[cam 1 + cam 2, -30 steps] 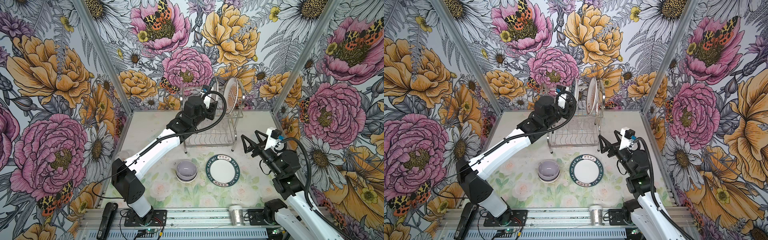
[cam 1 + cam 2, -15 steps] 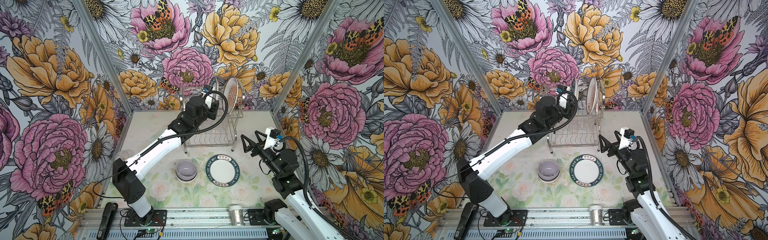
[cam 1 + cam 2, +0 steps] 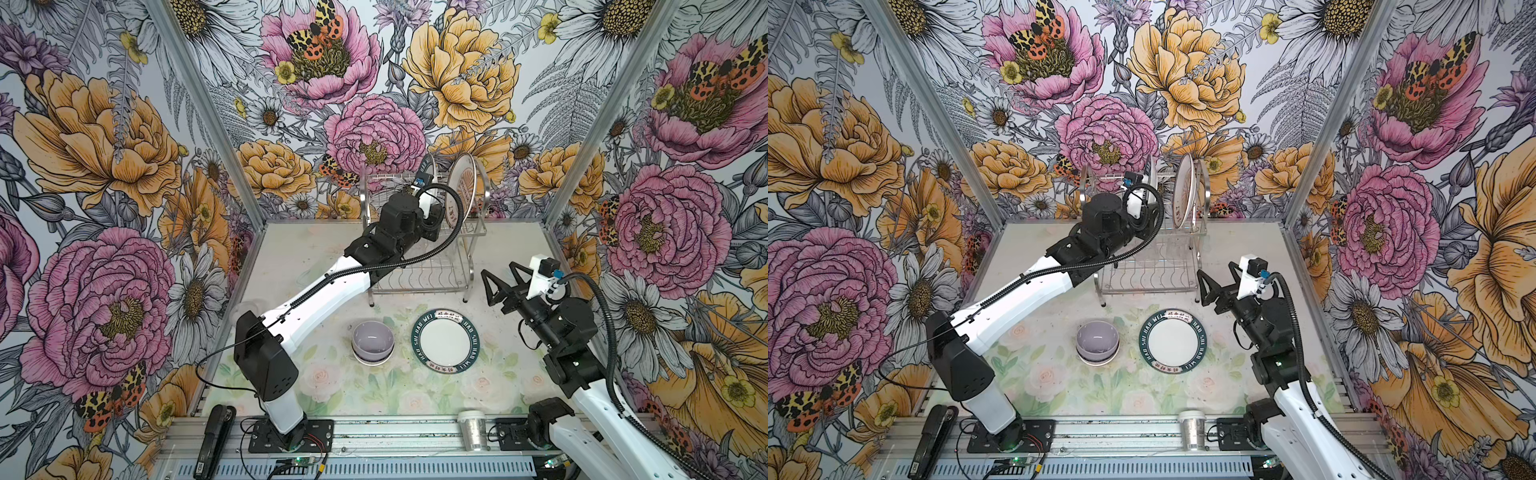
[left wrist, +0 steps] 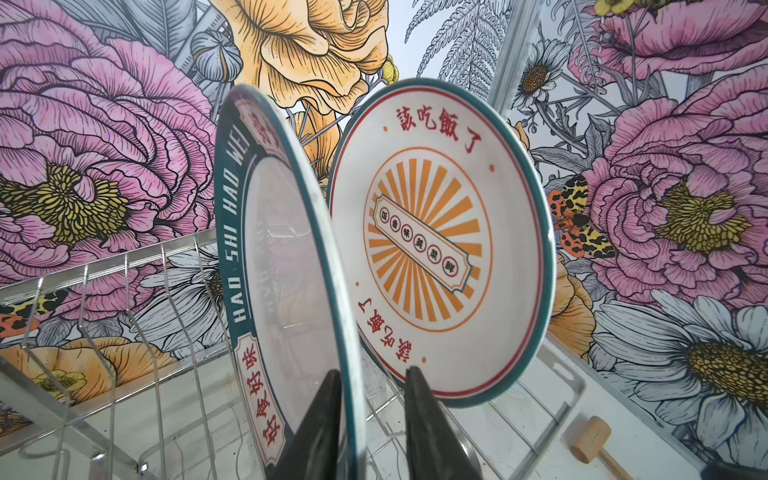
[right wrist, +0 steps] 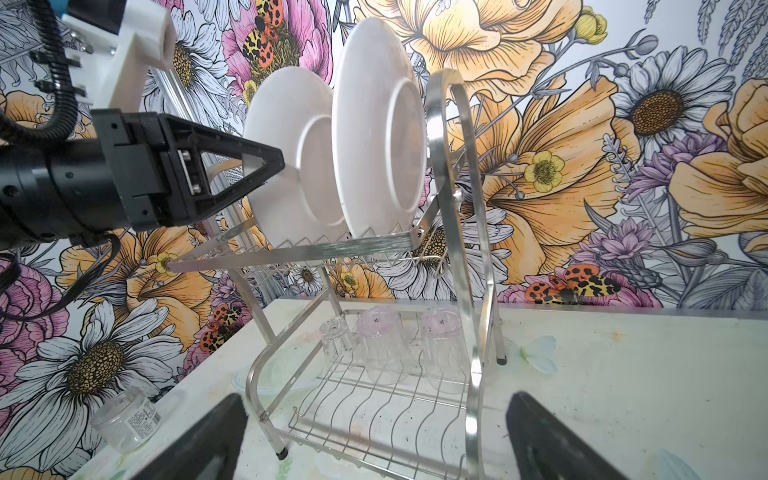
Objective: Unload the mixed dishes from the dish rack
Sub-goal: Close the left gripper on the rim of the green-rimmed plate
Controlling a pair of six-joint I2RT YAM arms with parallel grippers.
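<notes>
Left tool (image 4: 372, 370) around a racked plate
Narrow tool straddles the upright green-rimmed "HAO SHI HAO WEI" plate (image 4: 286, 249), a gap on one side; orange sunburst plate (image 4: 428, 241) stands just beside it, both on the chrome dish rack's (image 5: 332, 250) top tier at the table's (image 3: 316, 257) back edge. Right tool (image 3: 498, 269) gapes wide, empty.

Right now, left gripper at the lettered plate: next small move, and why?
Probably close the left gripper on the lettered plate before any lift. In the left wrist view its fingers straddle the rim, but a gap shows beside one, so it isn't clamped. The plate stands upright on the dish rack, near the sunburst plate.
</notes>
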